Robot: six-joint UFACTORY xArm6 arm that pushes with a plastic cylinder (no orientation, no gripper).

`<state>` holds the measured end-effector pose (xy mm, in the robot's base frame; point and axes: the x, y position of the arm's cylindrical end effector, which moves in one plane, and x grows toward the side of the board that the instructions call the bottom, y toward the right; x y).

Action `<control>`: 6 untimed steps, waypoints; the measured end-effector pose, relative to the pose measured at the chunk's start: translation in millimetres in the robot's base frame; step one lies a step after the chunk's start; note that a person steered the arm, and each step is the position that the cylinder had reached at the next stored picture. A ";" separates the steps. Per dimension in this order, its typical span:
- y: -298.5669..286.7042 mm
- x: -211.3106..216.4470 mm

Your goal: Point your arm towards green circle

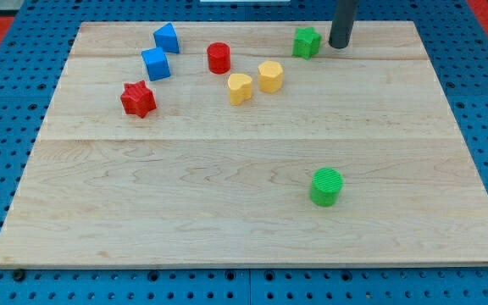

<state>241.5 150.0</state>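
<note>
The green circle [326,186] was a short, round cylinder of bright green, standing upright on its flat end, with fine ridges across its top face. It lay in the lower right part of the wooden board [185,212], alone, with bare wood on every side of it.

Our arm had no jaws at all; it ended in a straight dark rod, so there was nothing to open or to close, and it held nothing. My tip [340,46] rested near the board's top edge, toward the view's right. The green circle lay well apart from it, far toward the view's bottom and only a little toward the view's left, so that it was almost straight below my tip in the view. Just beside my tip, on the view's left, stood the green star [307,41]; we could not tell if the two were touching.

We counted eight blocks in all. There were two green ones: the circle and the star. There were two blue ones: an upper blue block [167,38] and a lower blue block [156,63], both angular, close together near the top left. There were two red ones: a red cylinder [219,58] and a red star [138,99]. There were two yellow ones: a yellow heart [240,88] and a yellow hexagon [270,76], just beside each other near the top middle.
</note>
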 end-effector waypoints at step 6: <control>54.5 332.6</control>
